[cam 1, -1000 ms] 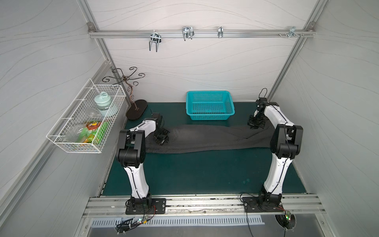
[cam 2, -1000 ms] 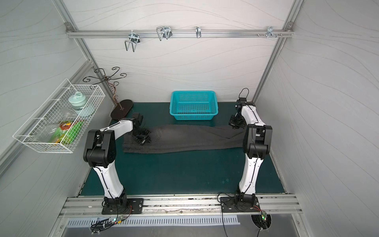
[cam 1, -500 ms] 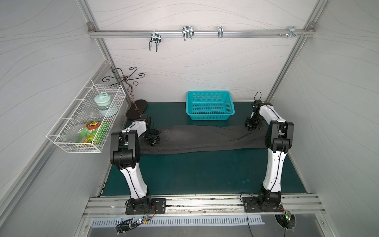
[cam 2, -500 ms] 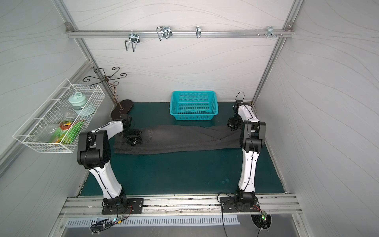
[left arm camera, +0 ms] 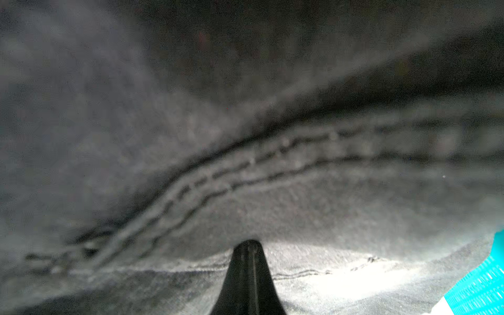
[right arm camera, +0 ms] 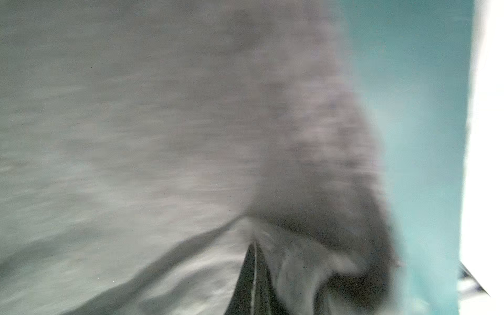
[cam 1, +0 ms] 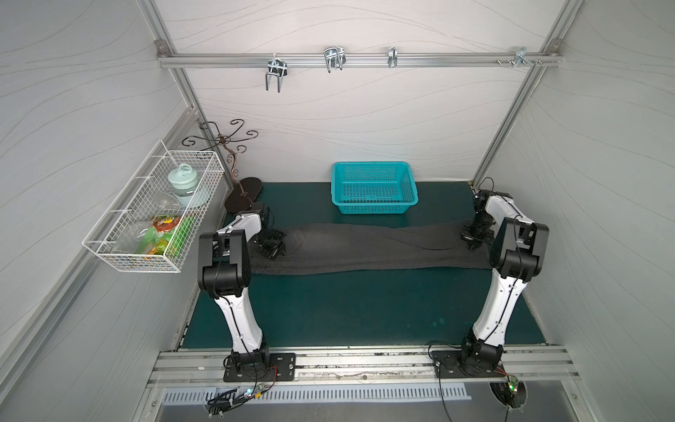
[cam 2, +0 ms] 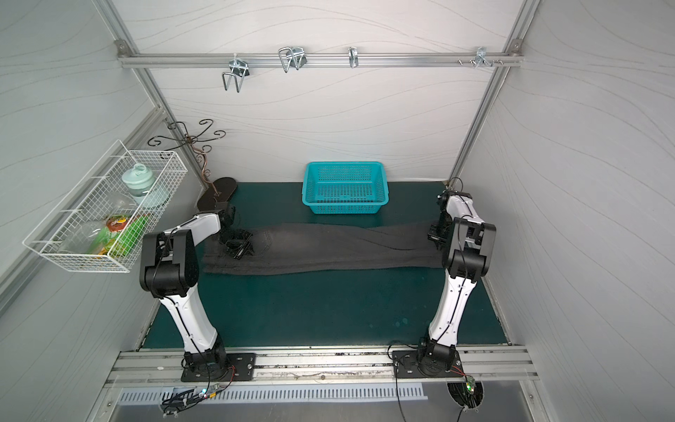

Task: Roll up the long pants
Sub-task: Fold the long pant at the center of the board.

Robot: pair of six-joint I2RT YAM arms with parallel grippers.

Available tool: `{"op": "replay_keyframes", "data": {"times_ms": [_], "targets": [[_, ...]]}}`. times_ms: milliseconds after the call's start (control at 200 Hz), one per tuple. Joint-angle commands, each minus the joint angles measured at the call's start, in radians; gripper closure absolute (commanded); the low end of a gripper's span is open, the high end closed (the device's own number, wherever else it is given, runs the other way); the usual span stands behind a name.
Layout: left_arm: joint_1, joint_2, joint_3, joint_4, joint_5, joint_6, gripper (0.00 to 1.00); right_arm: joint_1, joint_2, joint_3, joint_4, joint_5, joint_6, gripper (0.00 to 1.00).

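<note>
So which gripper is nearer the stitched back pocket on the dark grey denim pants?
Left: the left gripper sits beside the pocket; right gripper at the far leg end.

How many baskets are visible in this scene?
2. A teal plastic basket stands on the green mat behind the long pants; a white wire basket hangs on the side wall. None seems hidden.

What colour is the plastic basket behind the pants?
Teal, with a perforated mesh pattern: the basket shows best in a top view, behind the long pants.
</note>
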Motion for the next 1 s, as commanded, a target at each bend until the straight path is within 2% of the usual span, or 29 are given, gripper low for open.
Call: {"op": "replay_keyframes", "data": {"times_ms": [0,175,320,425,690,805,995], "targets": [[0.005,0.062,-0.001,0.008,-0.068,0.014,1.0,-0.015,-0.064,-0.023,-0.062,0.06,-0.001,1.0],[0.005,0.07,0.005,0.006,-0.062,0.021,1.0,-0.033,-0.072,-0.031,-0.094,0.063,-0.001,1.0],[0.005,0.064,-0.001,0.006,-0.063,0.023,1.0,0.002,-0.184,-0.082,-0.004,-0.067,0.002,1.0],[0.005,0.057,-0.012,0.012,-0.063,0.02,1.0,0.07,-0.206,-0.074,0.016,-0.201,-0.02,1.0],[0.005,0.048,-0.016,0.01,-0.06,0.024,1.0,0.303,-0.087,0.041,-0.015,-0.34,-0.016,1.0],[0.005,0.043,-0.012,0.001,-0.06,0.028,1.0,0.337,-0.042,0.03,-0.009,-0.354,-0.011,1.0],[0.005,0.036,-0.01,-0.002,-0.062,0.03,1.0,0.318,-0.084,-0.071,0.003,-0.326,-0.022,1.0]]}}
